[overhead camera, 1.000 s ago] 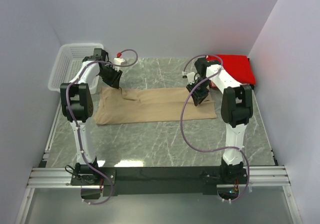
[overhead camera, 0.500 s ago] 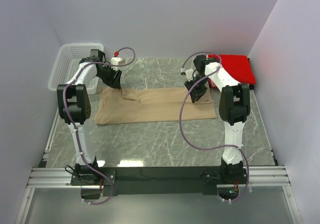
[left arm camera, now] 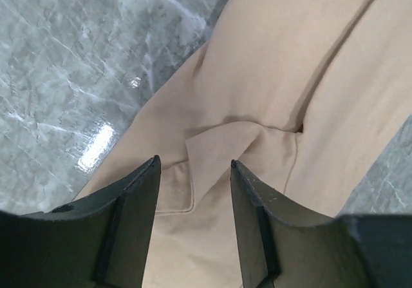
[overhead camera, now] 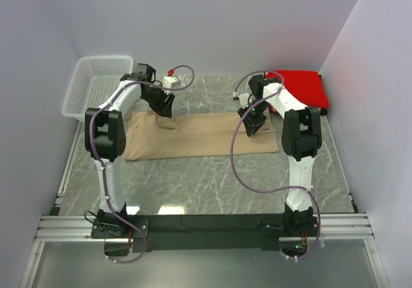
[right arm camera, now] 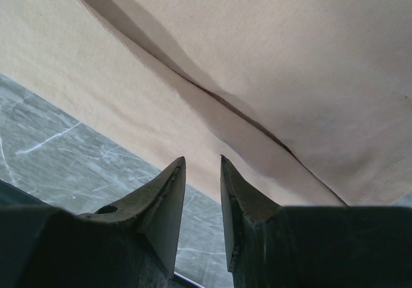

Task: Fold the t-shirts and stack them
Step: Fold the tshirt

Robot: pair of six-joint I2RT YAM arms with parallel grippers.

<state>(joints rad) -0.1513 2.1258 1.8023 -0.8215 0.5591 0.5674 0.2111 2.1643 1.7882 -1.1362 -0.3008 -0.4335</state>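
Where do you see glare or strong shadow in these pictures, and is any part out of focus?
Left wrist view: white glare patches on the marble table beside the tan shirt; the fingers are dark and slightly soft. Right wrist view: a dark shadow line under the shirt's fold. Top view: a pale reflection on the table near the arm bases.

The fixed camera looks down over the whole table (overhead camera: 212, 178); both wrist cameras sit close above the tan t-shirt (overhead camera: 193, 136), which all three views share.
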